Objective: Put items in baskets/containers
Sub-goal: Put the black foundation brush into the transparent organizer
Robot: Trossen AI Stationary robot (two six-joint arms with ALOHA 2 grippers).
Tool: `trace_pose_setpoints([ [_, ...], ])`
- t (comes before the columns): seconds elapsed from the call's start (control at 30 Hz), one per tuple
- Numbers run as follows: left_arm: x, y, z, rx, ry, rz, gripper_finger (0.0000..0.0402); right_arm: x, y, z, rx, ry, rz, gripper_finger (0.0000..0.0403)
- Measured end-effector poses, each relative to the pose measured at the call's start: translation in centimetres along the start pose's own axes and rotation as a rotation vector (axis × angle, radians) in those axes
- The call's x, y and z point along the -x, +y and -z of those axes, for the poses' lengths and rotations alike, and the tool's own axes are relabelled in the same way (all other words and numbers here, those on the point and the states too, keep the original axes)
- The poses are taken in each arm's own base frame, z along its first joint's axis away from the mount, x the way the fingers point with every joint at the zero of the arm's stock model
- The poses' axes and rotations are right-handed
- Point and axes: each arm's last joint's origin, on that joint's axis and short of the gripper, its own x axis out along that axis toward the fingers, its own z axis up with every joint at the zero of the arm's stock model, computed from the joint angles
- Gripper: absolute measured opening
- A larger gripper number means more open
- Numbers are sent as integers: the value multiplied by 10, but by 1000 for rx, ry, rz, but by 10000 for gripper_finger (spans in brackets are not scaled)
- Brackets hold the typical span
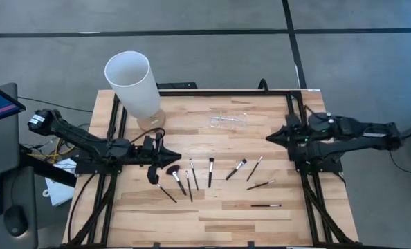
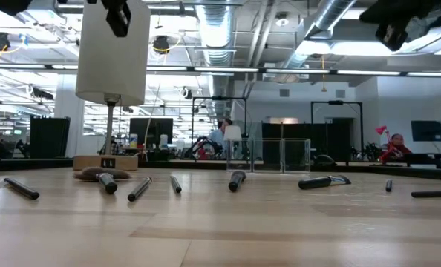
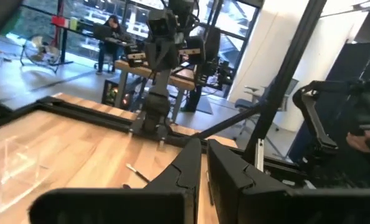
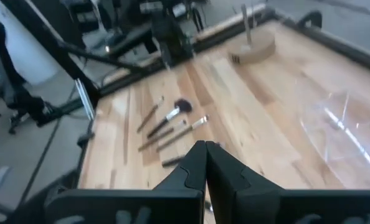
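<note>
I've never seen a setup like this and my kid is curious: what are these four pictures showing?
Two dark robot arms work at a wooden table. One picture looks straight down, one looks level across the tabletop, and two come from cameras on the arms' wrists. The left pincer and right pincer are both shut and hold nothing. On the table lie thin makeup brushes, a clear holder and a tall white cylinder on a wooden base. No brush is in the holder yet.

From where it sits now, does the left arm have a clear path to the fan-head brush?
Probably yes. The left claw hangs shut high above the table, with only open air between it and the fan-head brush. The white cylinder stands behind it, out of the way, and the right claw waits far across.
</note>
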Motion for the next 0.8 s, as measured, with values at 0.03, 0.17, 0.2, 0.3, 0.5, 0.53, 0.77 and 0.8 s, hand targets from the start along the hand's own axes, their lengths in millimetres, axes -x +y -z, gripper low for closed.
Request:
trace_pose_setpoints([
  [0.03, 0, 0, 1, 18, 2, 0, 25, -2, 1, 0, 2, 4, -2, 0],
  [0.17, 1, 2, 5, 73, 20, -2, 25, -13, 5, -2, 12, 18, -21, 0],
  [0.2, 2, 2, 6, 78, 25, 12, 25, -16, 6, -2, 16, 22, -29, 0],
  [0.3, 3, 3, 12, 73, 53, 29, 25, -25, 11, 1, 35, 67, -46, 0],
  [0.5, 5, 4, 16, 68, 70, 37, 25, -48, 21, 6, 81, 147, -69, 0],
  [0.53, 5, 4, 16, 61, 70, 37, 25, -52, 22, 7, 85, 160, -70, 0],
  [0.77, 4, 5, 16, 26, 69, 35, 25, -84, 23, 19, 184, 294, -29, 0],
  [0.8, 4, 5, 16, 25, 68, 27, 25, -88, 22, 21, 200, 315, -20, 2],
])
